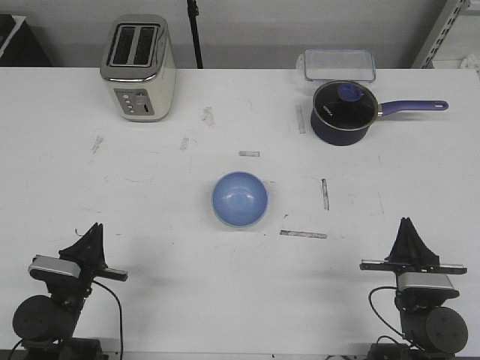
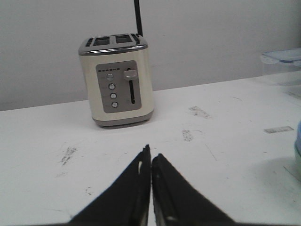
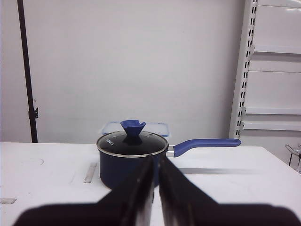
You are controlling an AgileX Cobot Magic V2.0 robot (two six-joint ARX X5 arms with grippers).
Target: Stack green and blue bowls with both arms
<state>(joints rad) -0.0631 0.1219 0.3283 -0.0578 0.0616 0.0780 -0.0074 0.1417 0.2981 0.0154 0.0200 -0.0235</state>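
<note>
The light blue bowl [image 1: 240, 197] sits upright at the middle of the white table. A thin pale green rim [image 1: 223, 220] shows round its lower edge, so it seems to sit inside the green bowl. At the edge of the left wrist view a sliver of blue [image 2: 299, 134] lies above a sliver of pale green [image 2: 297, 165]. My left gripper [image 1: 94, 228] is shut and empty at the near left corner, far from the bowls; its tips [image 2: 151, 155] touch. My right gripper [image 1: 407, 223] is shut and empty at the near right; it also shows in the right wrist view [image 3: 156, 161].
A cream toaster [image 1: 139, 68] stands at the back left. A dark navy saucepan with lid and purple handle [image 1: 343, 112] stands at the back right, with a clear plastic box [image 1: 339, 64] behind it. Tape strips [image 1: 303, 234] lie near the bowls.
</note>
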